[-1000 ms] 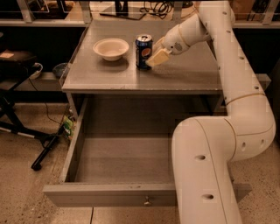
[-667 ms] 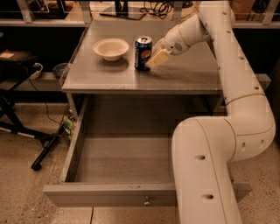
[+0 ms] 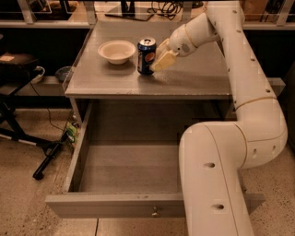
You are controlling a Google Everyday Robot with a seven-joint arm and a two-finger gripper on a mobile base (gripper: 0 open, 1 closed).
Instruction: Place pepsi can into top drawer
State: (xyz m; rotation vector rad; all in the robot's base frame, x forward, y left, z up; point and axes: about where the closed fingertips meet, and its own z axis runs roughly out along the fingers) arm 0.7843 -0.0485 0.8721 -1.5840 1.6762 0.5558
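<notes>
The pepsi can [image 3: 146, 56] stands upright on the grey tabletop [image 3: 193, 80], just right of a cream bowl [image 3: 116, 50]. My gripper [image 3: 158, 56] is at the can's right side, reaching in from the right at can height, open, its cream fingers [image 3: 164, 59] right against the can; it does not hold it. The top drawer [image 3: 106, 205] is pulled out wide below the tabletop, with its small round knob [image 3: 155, 212] at the front, and nothing shows inside it. My white arm covers the drawer's right part.
My arm's big white links [image 3: 216, 179] stand in front of the drawer's right side. A black stand and cables [image 3: 27, 138] lie on the floor to the left. A shelf rail with cables [image 3: 138, 11] runs behind the table.
My gripper has moved a little to the left, closer against the can. The can seems shifted slightly left; the bowl and drawer are unchanged.
</notes>
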